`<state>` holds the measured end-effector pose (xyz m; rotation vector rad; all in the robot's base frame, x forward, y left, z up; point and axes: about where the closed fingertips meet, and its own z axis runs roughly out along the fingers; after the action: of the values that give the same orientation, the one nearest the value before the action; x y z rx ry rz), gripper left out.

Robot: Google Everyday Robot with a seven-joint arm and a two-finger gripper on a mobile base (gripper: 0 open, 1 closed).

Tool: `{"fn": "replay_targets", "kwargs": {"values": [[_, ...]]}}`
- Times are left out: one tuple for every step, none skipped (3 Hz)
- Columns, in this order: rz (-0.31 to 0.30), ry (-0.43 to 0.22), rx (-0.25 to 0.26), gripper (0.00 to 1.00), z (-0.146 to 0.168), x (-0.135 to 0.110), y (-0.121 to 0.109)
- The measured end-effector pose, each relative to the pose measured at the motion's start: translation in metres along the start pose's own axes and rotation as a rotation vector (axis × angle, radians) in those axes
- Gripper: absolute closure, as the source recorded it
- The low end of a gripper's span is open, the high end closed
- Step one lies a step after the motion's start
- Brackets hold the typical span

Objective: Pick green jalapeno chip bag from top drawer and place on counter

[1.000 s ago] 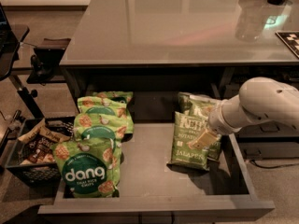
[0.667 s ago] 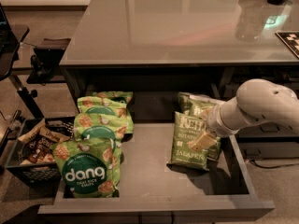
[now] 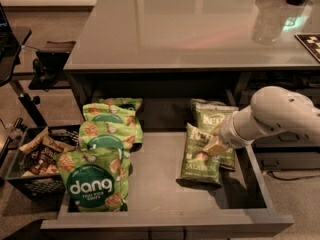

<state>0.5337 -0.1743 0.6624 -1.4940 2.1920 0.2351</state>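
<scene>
While the drawer [image 3: 155, 194] stands open under the counter [image 3: 175, 29], we count two dark green chip bags [image 3: 212, 115] at its right and four brighter green bags [image 3: 95, 181] at its left. The gripper [image 3: 216, 145] sits on the nearer dark bag [image 3: 199, 170]; we cannot tell whether it grips.

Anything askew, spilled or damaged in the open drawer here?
Nothing stands out. The front jalapeno chip bag lies slightly tilted, partly overlapping its twin in the drawer, and nothing is spilled. The hand is at the front bag's right edge.
</scene>
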Motion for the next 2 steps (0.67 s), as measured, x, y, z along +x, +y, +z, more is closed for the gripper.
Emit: {"fn": "replay_targets", "kwargs": {"values": [[0.000,0.000,0.000,0.90,0.0000,0.0000,0.0000],[0.000,0.000,0.000,1.00,0.0000,0.0000,0.0001]]}}
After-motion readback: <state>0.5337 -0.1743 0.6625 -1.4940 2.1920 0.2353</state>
